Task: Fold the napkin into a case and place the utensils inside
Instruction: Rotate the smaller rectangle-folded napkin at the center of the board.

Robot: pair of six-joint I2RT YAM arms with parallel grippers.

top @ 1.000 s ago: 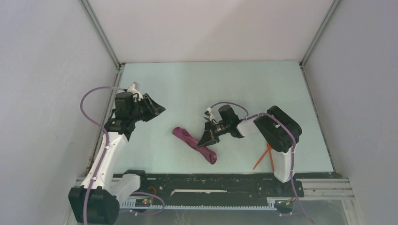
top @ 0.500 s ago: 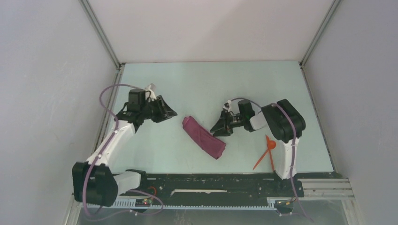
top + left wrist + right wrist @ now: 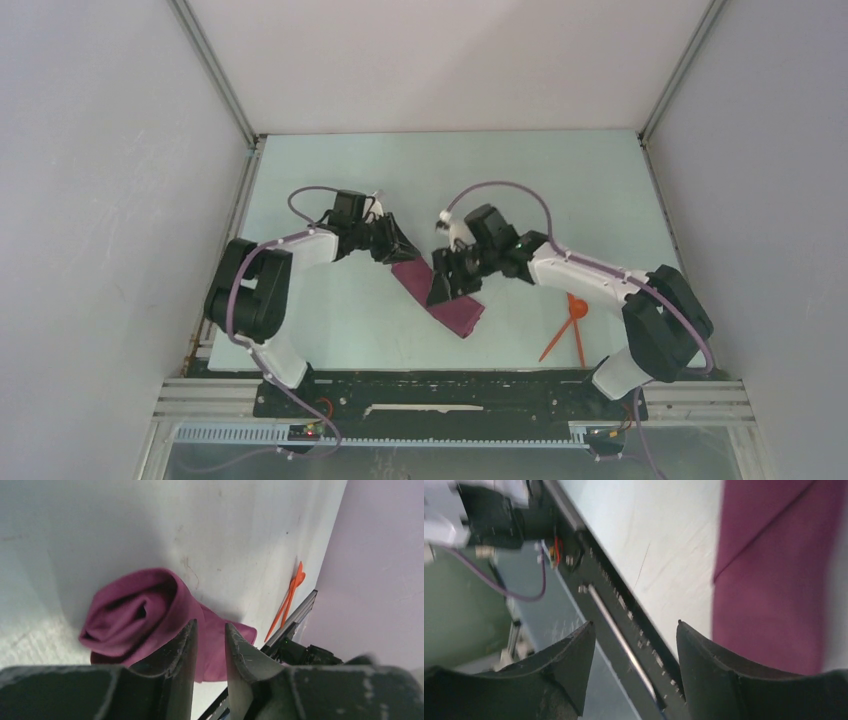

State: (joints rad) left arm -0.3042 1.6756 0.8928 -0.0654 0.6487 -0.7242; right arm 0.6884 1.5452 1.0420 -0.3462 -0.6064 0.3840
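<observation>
as the top view shows it, the plum-purple folded cloth napkin lies mid-frame, long axis running upper left to lower right; the left gripper sits at its upper-left end, the right gripper over its middle, thin orange-red plastic utensils well apart at lower right. left wrist view: jaws narrow, nothing between, rolled end just beyond. right wrist view: jaws wide, empty, cloth at upper right.

Left tool narrow — right tool wide
</observation>
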